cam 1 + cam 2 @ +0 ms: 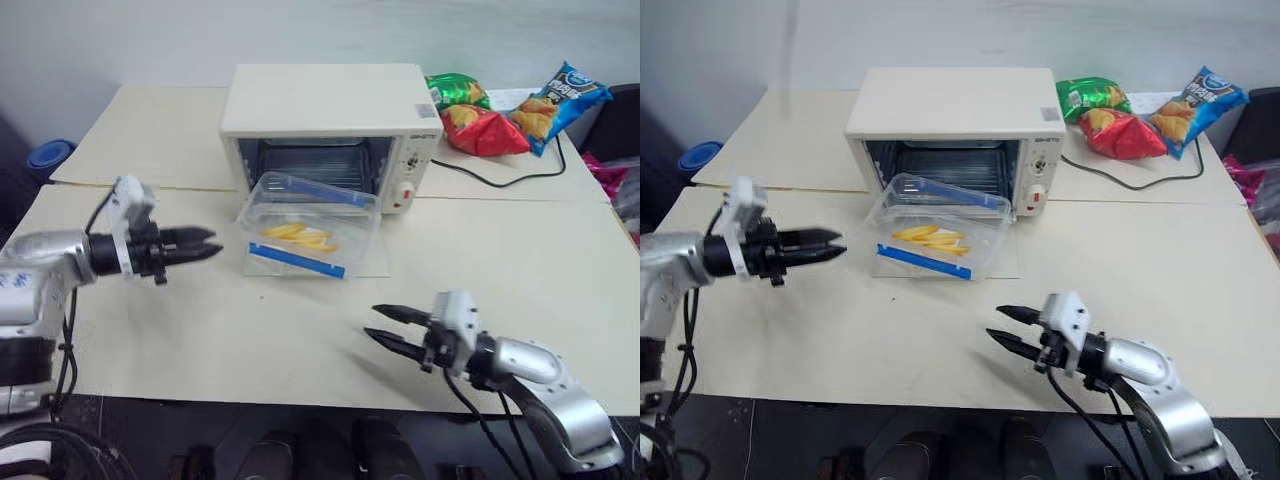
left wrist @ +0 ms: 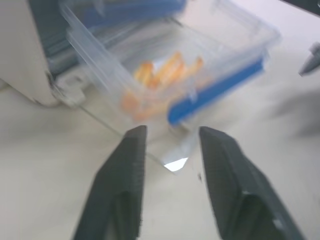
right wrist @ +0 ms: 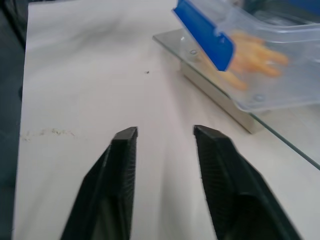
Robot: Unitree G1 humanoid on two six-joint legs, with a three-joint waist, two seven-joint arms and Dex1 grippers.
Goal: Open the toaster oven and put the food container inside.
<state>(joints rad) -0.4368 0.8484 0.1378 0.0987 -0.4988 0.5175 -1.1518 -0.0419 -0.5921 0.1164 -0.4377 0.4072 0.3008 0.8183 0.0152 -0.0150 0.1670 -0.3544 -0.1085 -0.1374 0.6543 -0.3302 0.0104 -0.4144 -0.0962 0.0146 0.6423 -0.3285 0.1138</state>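
Toaster oven (image 1: 330,105) sits near the top middle of the head view, door (image 1: 368,262) already dropped flat onto the bench (image 1: 200,340) like a little glass ramp. Food container (image 1: 310,225) is resting on that open door, far end tipped up toward the oven mouth, near end with the blue clip (image 1: 296,260) lower down (so it's half-parked, not inside yet). My guess is it was set there because the door makes a handy shelf to slide it in from.

Inside the clear box you can see a few yellow food strips (image 1: 300,236) lying loose on the bottom, lid on. Oven cavity behind it looks bare apart from the rack.

Left gripper (image 1: 205,245) is at the left middle of the frame, pointing at the container's side, fingers a little apart with nothing between them and not touching the box. Right gripper (image 1: 385,328) is lower right of centre, fingers also parted and empty, well short of the door edge.

Snack bags (image 1: 500,115) are piled at the upper right beside the oven, out of the way. Next move probably calls for a push on the near end.
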